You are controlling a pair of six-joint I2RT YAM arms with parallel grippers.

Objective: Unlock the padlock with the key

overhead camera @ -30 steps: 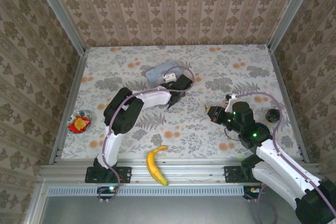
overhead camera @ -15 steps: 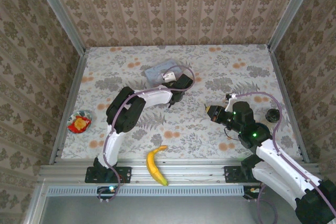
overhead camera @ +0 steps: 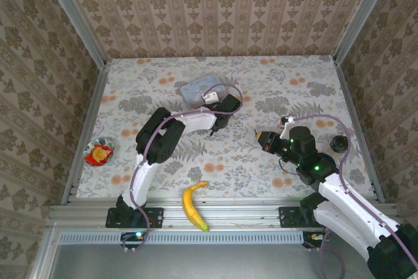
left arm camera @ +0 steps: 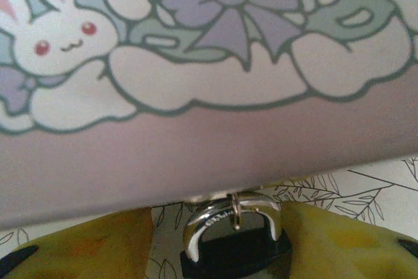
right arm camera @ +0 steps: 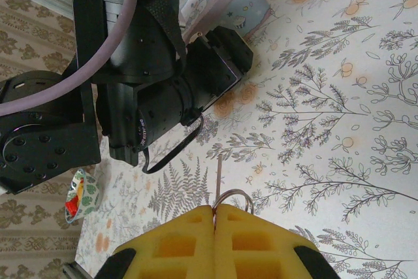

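The small black padlock (left arm camera: 236, 251) hangs by its shiny shackle (left arm camera: 225, 220) from a clasp on the front of the pale blue rabbit-print tin (left arm camera: 196, 63). My left gripper (left arm camera: 219, 249) is open around the padlock. Its right yellow finger (left arm camera: 339, 240) is against the padlock's body and its left finger (left arm camera: 85, 246) stands a little apart. From above, the left gripper (overhead camera: 219, 114) sits at the tin's (overhead camera: 196, 89) near side. My right gripper (right arm camera: 213, 217) is shut on the key (right arm camera: 218, 173), whose thin blade and ring stick out forward; it hovers right of centre (overhead camera: 262, 138).
A banana (overhead camera: 191, 206) lies near the front edge. A red and yellow packet (overhead camera: 99, 153) sits at the left rail, and a black round object (overhead camera: 339, 143) at the right. The left arm's black body (right arm camera: 150, 96) lies ahead of the key.
The left arm has shifted slightly to the right against the tin. The right arm with the key has stayed put.
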